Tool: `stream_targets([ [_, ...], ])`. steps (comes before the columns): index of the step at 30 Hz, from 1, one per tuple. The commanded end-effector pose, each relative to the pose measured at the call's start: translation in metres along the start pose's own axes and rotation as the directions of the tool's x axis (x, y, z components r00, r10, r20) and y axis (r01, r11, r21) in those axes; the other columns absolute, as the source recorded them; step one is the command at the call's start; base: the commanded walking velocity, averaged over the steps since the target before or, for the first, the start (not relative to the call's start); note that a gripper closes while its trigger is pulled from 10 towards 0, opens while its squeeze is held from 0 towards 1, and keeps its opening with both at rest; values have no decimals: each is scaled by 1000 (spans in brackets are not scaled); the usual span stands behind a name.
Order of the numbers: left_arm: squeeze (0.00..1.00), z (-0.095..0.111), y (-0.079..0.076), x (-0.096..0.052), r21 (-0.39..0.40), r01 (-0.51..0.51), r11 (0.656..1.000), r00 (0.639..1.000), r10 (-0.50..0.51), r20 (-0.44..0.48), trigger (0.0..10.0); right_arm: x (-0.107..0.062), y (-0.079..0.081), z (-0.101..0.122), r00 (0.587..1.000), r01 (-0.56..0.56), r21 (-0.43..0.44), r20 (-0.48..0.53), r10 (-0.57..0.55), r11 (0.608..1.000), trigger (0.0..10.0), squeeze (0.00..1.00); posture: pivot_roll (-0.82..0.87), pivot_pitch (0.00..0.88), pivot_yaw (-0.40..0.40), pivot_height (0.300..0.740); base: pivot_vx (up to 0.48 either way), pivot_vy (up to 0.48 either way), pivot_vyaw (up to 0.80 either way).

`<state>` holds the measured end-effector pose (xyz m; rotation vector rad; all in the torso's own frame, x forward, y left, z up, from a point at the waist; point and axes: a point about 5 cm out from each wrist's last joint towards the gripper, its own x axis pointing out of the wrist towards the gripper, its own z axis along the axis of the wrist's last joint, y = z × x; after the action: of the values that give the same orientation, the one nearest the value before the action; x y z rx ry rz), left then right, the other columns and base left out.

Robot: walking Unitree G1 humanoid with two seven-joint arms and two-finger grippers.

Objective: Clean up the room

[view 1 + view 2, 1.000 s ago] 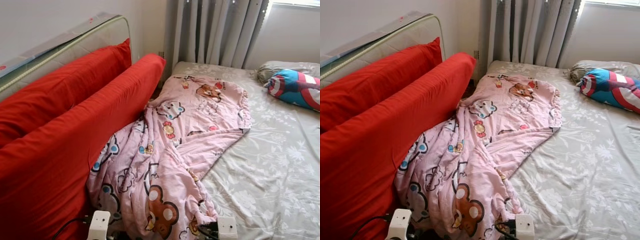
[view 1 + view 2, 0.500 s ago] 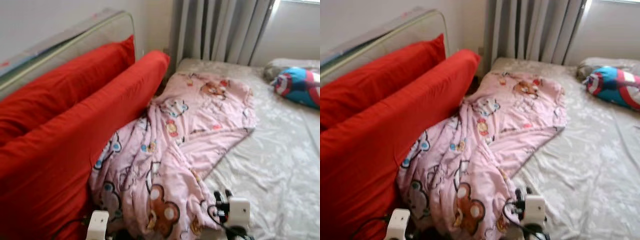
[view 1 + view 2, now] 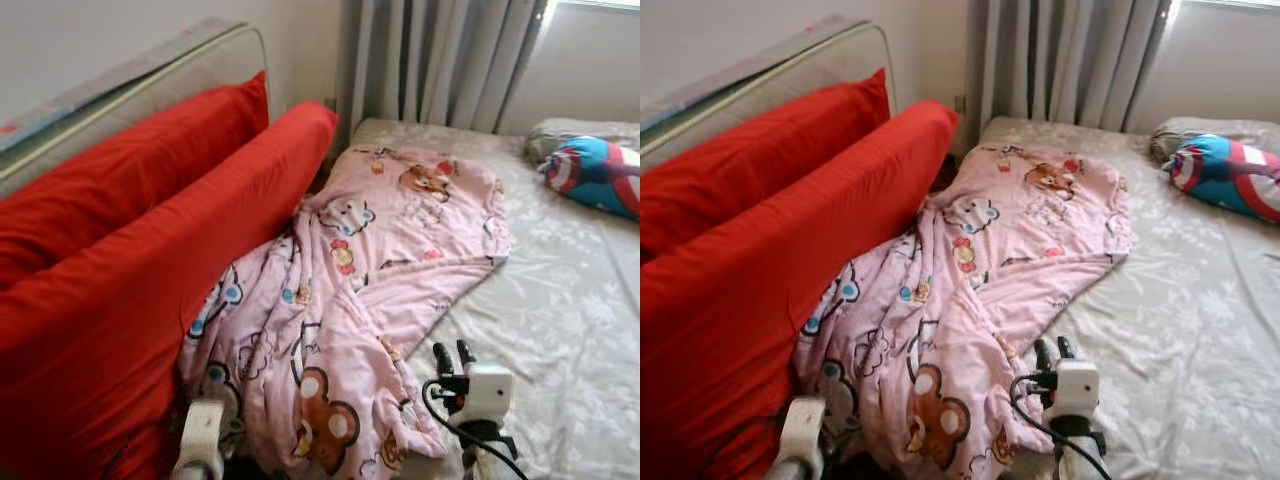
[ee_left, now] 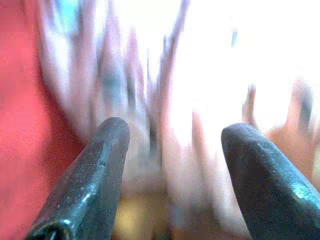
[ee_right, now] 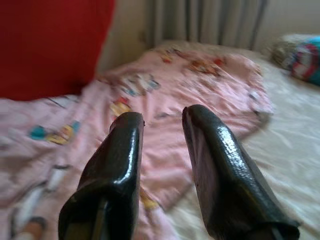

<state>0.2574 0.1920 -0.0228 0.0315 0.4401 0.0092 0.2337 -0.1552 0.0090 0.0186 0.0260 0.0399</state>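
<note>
A crumpled pink cartoon blanket (image 3: 370, 270) lies across the left half of the bed, from the curtains to the near edge. My right gripper (image 3: 452, 357) is raised above the blanket's near right edge. Its black fingers (image 5: 122, 145) stand slightly apart with nothing between them, pointing along the blanket. My left gripper (image 4: 172, 135) is low at the blanket's near left corner beside the red cushion. It is open wide, and the blurred pink cloth lies beyond its fingers. The left wrist (image 3: 200, 445) shows at the bottom edge.
Two long red cushions (image 3: 150, 250) lean against the headboard (image 3: 140, 80) on the left. Grey floral sheet (image 3: 560, 330) covers the bed's right half. A blue, red and white shield-print pillow (image 3: 598, 175) lies at the far right. Grey curtains (image 3: 440, 60) hang behind.
My right gripper has risen from the bottom edge and moved forward over the blanket's near edge. The left wrist has tilted and risen a little. The camera has shifted slightly.
</note>
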Motion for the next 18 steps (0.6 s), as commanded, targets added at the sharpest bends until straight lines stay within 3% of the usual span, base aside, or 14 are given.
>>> stream_targets([
  [1,0,9,13,-1,-35,-41,999,996,43,75,10000,0,-3,3,1000,18,8,2,-18,1000,10000,0,-114,0,-6,717,0,0,0],
  [2,0,9,13,-1,-35,-41,999,996,43,75,10000,0,-3,3,1000,18,8,2,-18,1000,10000,0,-114,0,-6,717,0,0,0],
  [4,0,27,14,-3,-20,-1,1000,979,5,204,10000,0,-3,5,1000,20,7,9,-20,1000,10000,0,-108,0,-8,717,0,0,0],
  [9,0,34,13,-13,4,21,1000,956,-21,293,10000,3,-10,9,999,32,-1,4,-32,999,10000,0,-111,0,-10,717,0,0,0],
  [13,0,35,16,-23,1,16,1000,944,-16,331,10000,2,-19,11,999,51,-10,-7,-51,999,10000,0,-108,0,-13,717,0,0,0],
  [18,0,41,20,-26,-2,5,1000,939,-4,344,10000,3,-21,11,998,63,-19,-31,-63,998,10000,0,-100,0,-16,717,0,0,0],
])
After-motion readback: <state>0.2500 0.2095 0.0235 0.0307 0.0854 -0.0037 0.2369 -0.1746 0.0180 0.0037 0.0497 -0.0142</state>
